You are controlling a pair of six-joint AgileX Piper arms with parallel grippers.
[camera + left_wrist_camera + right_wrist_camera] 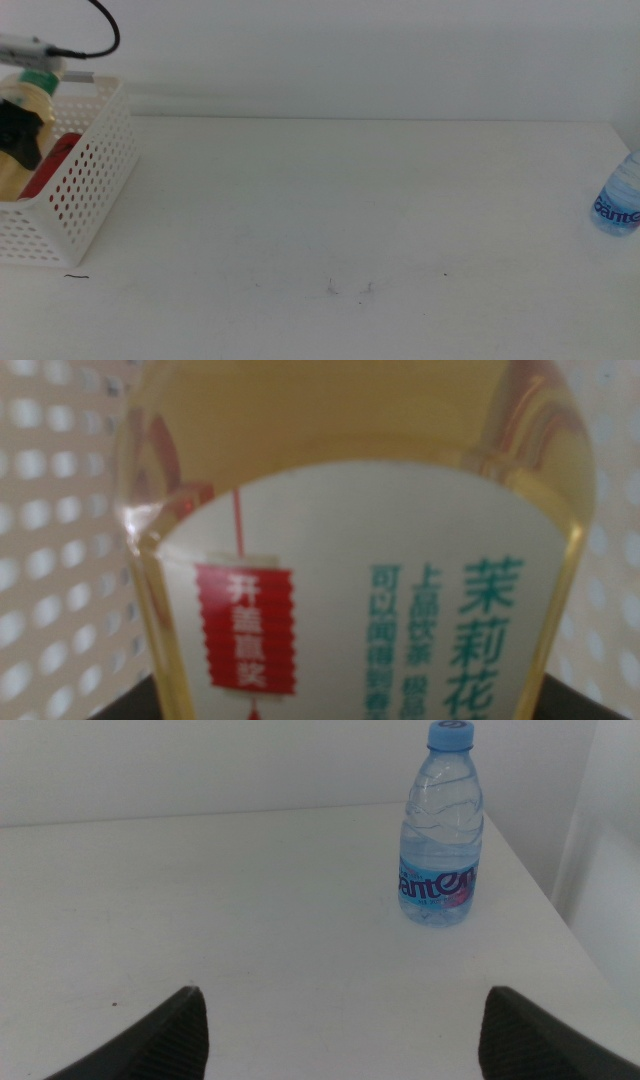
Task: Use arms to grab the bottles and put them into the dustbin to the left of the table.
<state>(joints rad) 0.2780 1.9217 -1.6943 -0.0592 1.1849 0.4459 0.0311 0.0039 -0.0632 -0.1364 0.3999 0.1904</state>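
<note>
Your yellow tea bottle sits between the left gripper's jaws, held over the open top of the white dustbin, with its lower part already below the rim. In the left wrist view the bottle fills almost everything ahead of the jaws: amber liquid, a white label with green characters and a small red tag, the basket's perforated wall close behind it on both sides. The jaws appear clenched on the bottle, though only dark corners of them show at the frame's foot.

Watch for this: the bottle stands nearly upright, with its green-and-white cap end above the rim. If you let go from here, it will likely drop onto the red can already lying inside, and it could bounce, tip against the wall or end up leaning on the rim. A slow or partial opening may drag it sideways. When you lift away, the jaws are close enough to the perforated wall to catch it and shift the basket.

The clear water bottle is untouched. It stands upright, blue cap on, well ahead of the right gripper's jaws and a little off toward one of them, near the far right corner of the white table. Those jaws are spread wide and hold nothing. A clumsy approach could knock it over that edge.
</note>
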